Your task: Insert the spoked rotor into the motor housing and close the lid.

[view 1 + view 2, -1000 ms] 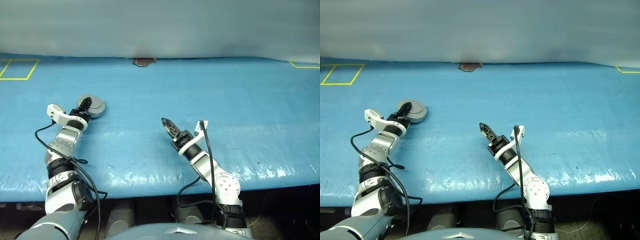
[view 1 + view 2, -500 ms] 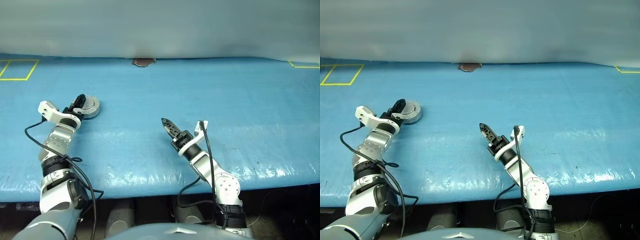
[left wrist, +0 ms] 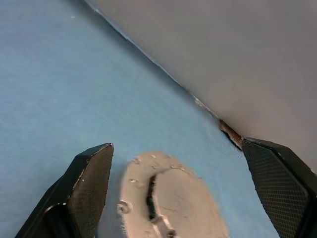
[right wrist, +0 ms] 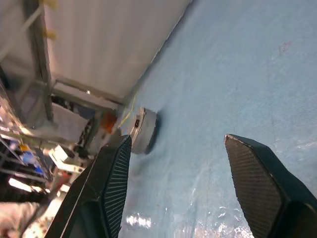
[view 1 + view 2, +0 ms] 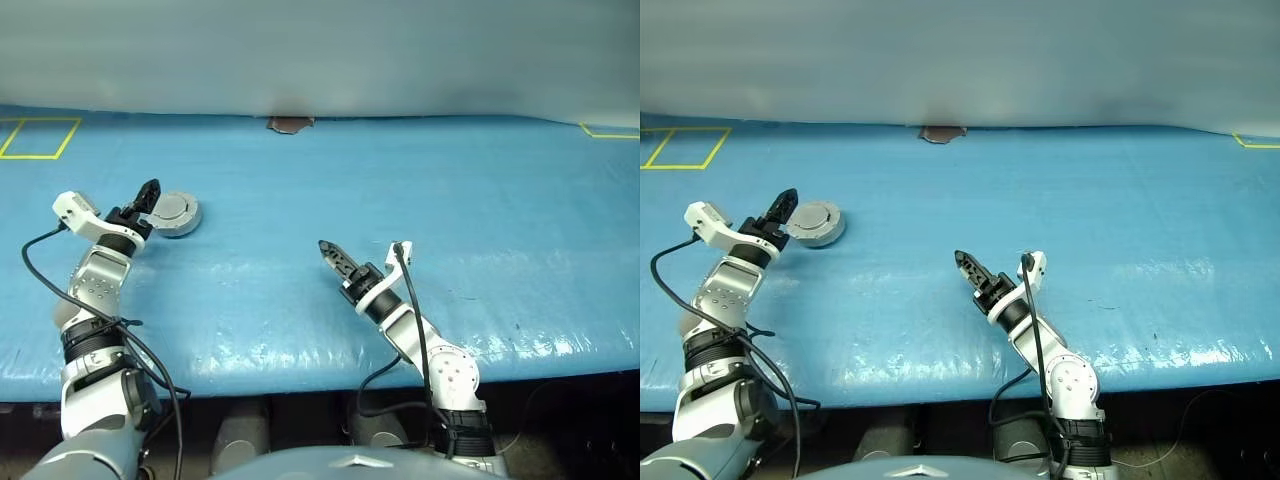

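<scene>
The closed motor housing [image 5: 176, 214], its plain grey lid [image 3: 171, 196] up, lies on the blue bench [image 5: 420, 190] just ahead of the wide-open, empty left claw [image 5: 143, 199], well left of the parted, empty right claw [image 5: 333, 256]; it looks rigid, smooth metal, probably heavy, best gripped across its rim

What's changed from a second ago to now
The left gripper let go of the closed grey lid, opened wide and drew back toward the robot's left, still close to it. The disc stayed flat on the blue table. The right gripper stayed open, hovering mid-table.
</scene>
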You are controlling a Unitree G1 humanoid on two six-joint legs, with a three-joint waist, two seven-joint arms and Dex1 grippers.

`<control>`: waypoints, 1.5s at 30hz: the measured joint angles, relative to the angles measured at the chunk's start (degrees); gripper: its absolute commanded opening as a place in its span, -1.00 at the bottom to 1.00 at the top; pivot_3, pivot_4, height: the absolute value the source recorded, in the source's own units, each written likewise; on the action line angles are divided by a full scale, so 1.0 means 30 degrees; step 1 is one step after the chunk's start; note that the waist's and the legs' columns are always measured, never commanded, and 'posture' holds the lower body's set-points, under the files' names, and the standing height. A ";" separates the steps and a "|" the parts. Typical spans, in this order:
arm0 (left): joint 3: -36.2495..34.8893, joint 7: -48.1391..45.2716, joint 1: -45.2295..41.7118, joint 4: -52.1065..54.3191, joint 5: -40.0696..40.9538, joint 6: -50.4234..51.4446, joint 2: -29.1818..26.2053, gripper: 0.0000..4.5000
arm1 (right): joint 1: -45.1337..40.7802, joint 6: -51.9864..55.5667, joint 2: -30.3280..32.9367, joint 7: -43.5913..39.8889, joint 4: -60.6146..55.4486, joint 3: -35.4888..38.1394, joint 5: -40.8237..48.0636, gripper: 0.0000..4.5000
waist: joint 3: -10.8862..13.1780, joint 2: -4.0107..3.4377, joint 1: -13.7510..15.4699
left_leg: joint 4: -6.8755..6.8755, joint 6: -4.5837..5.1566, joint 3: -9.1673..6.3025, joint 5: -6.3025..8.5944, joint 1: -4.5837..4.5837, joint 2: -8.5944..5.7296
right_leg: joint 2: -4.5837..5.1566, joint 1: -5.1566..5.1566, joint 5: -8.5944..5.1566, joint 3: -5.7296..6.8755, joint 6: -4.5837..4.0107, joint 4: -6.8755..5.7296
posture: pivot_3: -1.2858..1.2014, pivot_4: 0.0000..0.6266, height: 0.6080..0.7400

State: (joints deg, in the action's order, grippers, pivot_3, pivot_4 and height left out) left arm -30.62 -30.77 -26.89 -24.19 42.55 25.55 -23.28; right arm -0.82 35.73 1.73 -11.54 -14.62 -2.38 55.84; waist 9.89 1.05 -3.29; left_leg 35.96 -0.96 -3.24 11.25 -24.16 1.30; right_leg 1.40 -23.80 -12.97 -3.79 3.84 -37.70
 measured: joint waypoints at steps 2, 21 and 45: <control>0.1524 -0.1997 0.0693 0.2061 0.0090 0.0427 -0.0053 0.98 | 0.0333 -0.0535 0.1344 -0.0735 -0.0922 -0.0556 -0.1726 0.40 | -0.0003 0.0001 0.0020 | 0.0000 -0.0007 0.0002 0.0003 0.0003 -0.0015 | 0.0017 0.0010 0.0000 -0.0005 0.0000 0.0007 | 0.03 -0.52 1.00; 1.1819 -0.8151 0.4227 0.7331 -0.7082 -0.3220 -0.1740 1.00 | 0.2493 -0.2585 0.8682 -0.4494 -0.3040 0.1000 -0.8421 0.77 | -0.0001 0.0000 0.0057 | -0.0007 -0.0013 0.0096 -0.0001 0.0114 0.0015 | 0.0001 0.0052 -0.0078 -0.0079 -0.0116 -0.0012 | 0.03 -0.52 1.00; 1.2421 -0.8760 0.4584 0.8100 -0.8060 -0.4075 -0.1991 1.00 | 0.1443 -0.2544 0.8832 -0.5710 -0.4247 -0.0172 -1.0220 0.98 | -0.0001 0.0002 0.0399 | 0.0007 -0.0014 0.0103 -0.0001 0.0108 0.0022 | -0.0001 0.0050 -0.0077 -0.0072 -0.0115 -0.0010 | 0.03 -0.52 1.00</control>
State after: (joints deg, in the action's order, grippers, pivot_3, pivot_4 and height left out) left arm 6.64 -57.05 -13.13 0.11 18.37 13.33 -29.26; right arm 3.51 28.10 28.23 -28.67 -27.36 -2.90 25.18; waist 9.89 1.06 -2.09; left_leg 35.98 -1.00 -2.93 11.25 -23.84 1.37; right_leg 1.39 -23.65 -13.20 -4.00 3.49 -37.73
